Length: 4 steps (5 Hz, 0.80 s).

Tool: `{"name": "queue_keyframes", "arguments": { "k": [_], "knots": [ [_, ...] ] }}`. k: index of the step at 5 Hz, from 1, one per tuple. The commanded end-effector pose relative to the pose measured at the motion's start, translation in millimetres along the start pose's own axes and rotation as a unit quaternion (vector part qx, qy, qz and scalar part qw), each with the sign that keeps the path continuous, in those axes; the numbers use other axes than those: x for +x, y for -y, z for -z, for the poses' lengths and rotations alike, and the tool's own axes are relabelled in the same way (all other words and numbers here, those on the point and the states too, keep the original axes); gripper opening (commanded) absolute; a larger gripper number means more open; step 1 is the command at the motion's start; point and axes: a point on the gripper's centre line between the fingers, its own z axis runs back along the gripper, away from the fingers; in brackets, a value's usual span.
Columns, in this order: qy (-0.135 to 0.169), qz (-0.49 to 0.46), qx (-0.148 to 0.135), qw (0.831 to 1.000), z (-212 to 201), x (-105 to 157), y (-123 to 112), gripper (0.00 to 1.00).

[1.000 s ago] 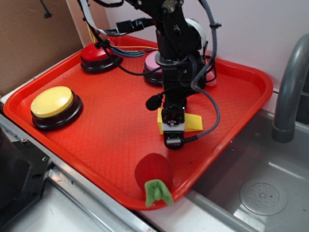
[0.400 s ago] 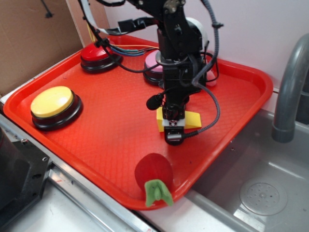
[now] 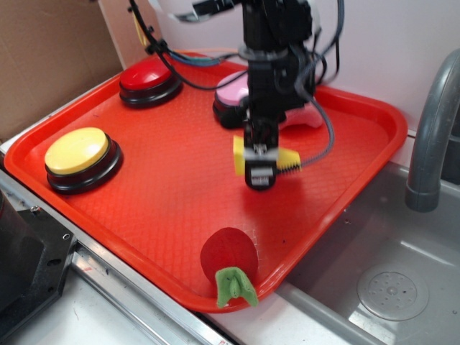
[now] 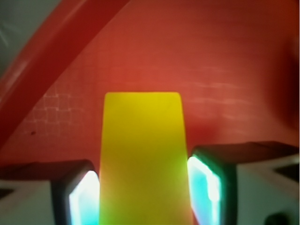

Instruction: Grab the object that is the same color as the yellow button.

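Note:
The object is a small yellow wedge block (image 3: pixel 289 157), held a little above the red tray (image 3: pixel 359 115) near its middle right. My gripper (image 3: pixel 259 174) points down and is shut on it, so only the block's two ends stick out. In the wrist view the block (image 4: pixel 143 150) fills the gap, and both fingertips (image 4: pixel 83 197) press against its sides. The yellow button (image 3: pixel 77 151), domed on a black base, sits at the tray's left edge, well apart from the gripper.
A red button (image 3: pixel 147 75) and a pink-topped button (image 3: pixel 231 97) stand at the tray's back, with cables in front of them. A red toy fruit with a green stem (image 3: pixel 228 259) lies at the front rim. A sink (image 3: pixel 392 287) and grey faucet (image 3: pixel 431 129) are on the right.
The gripper has risen and shifted slightly toward the back with the yellow block in it. The block has left the tray surface.

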Motion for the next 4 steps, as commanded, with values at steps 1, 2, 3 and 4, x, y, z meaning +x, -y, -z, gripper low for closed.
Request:
{"name": "queue_keyframes", "arguments": {
  "k": [1,2,3,4],
  "knots": [
    [0.081,-0.104,0.047,0.990,-90.6,-36.0,-27.2,0.00],
    [0.052,-0.190,0.064,0.978,-108.1,-71.7,-32.6,0.00],
    [0.042,-0.247,0.069,0.966,-115.0,-98.4,-29.1,0.00],
    [0.047,-0.284,0.076,0.955,-118.0,-119.5,-26.9,0.00]
  ]
}}
